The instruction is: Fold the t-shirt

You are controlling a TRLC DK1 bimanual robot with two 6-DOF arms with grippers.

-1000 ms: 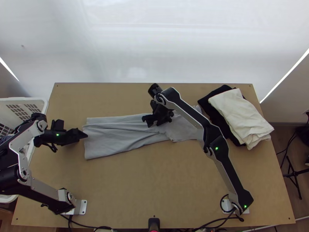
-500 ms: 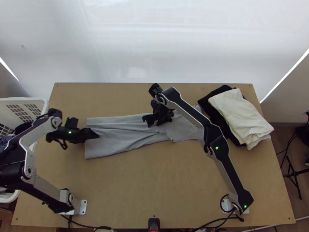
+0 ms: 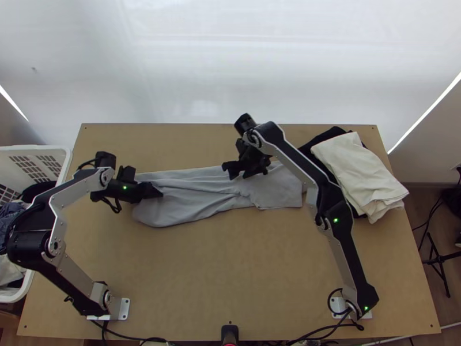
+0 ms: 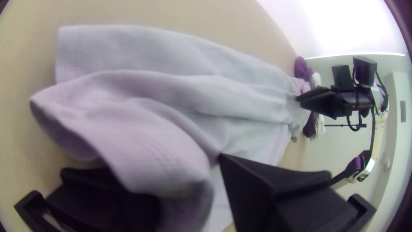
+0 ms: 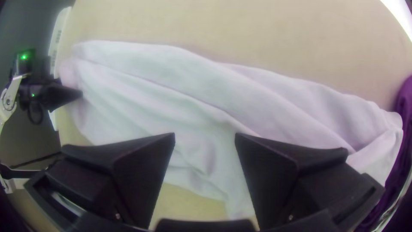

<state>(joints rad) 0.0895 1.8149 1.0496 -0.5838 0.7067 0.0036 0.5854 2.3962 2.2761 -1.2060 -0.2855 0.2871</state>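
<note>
The left pincer is unclenched, its wide black fingers spread around the lifted, curling hem of the light grey cloth t-shirt. One finger seems tucked beneath the fabric, probably so that closing will trap the edge and let it be carried toward the other end. The right pincer is also parted, poised over the t-shirt nearer its far end, perhaps ready to take or steady the layers; I see no grip there.

The t-shirt lies lengthwise across the pale wooden worktop as a long, narrow, creased strip. At its right end, a cream cloth garment rests on a black cloth garment, likely stacked aside to leave folding room. No label or lettering can be made out on the t-shirt.
</note>
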